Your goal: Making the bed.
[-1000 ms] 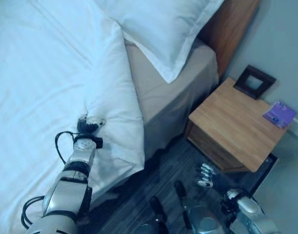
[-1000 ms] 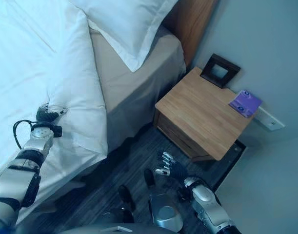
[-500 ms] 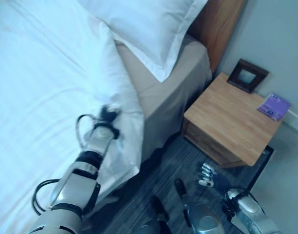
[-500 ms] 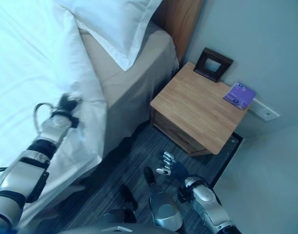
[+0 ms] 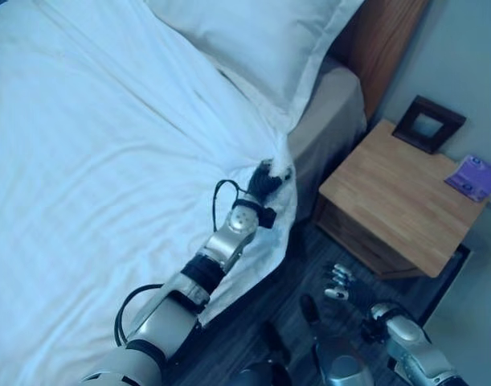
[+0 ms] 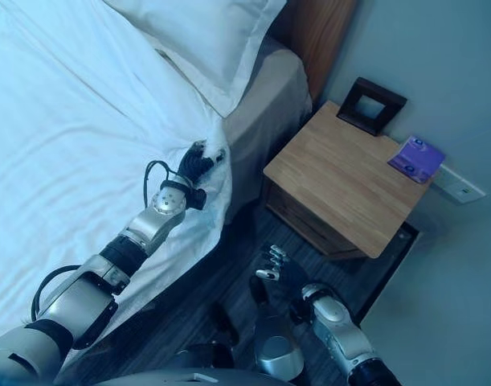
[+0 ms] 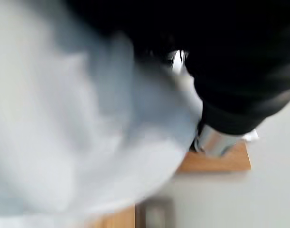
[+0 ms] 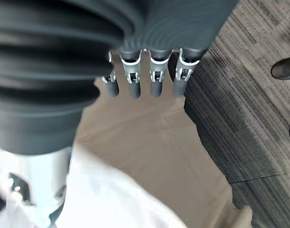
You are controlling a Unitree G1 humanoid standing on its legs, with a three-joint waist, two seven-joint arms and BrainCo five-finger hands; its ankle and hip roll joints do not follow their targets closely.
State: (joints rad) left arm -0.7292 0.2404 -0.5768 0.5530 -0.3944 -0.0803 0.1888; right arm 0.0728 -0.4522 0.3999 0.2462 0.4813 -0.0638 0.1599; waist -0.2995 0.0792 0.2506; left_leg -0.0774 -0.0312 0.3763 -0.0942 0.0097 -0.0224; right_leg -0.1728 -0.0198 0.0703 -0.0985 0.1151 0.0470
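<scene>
While the left hand (image 5: 265, 180) sits at frame centre with its fingers curled into the corner of the white duvet (image 5: 108, 161), that corner lies right at the bed's side edge, just short of the pillow (image 5: 261, 40) in the upper middle of the frame. The cloth bunches under the dark cover, so it reads as a pinch on fabric. From the hand, the uncovered beige mattress (image 5: 333, 104) lies up and right, toward the wooden headboard (image 5: 386, 32); the duvet edge runs along that same diagonal, so the pull should probably follow it. The right hand (image 6: 273, 261) hangs low over the floor at lower centre, fingers relaxed and straight, holding nothing, well apart from the bed. The left hand is plainly nearer. The bedside surface (image 5: 390, 193) stands at right, carrying a dark frame (image 5: 428, 125).
</scene>
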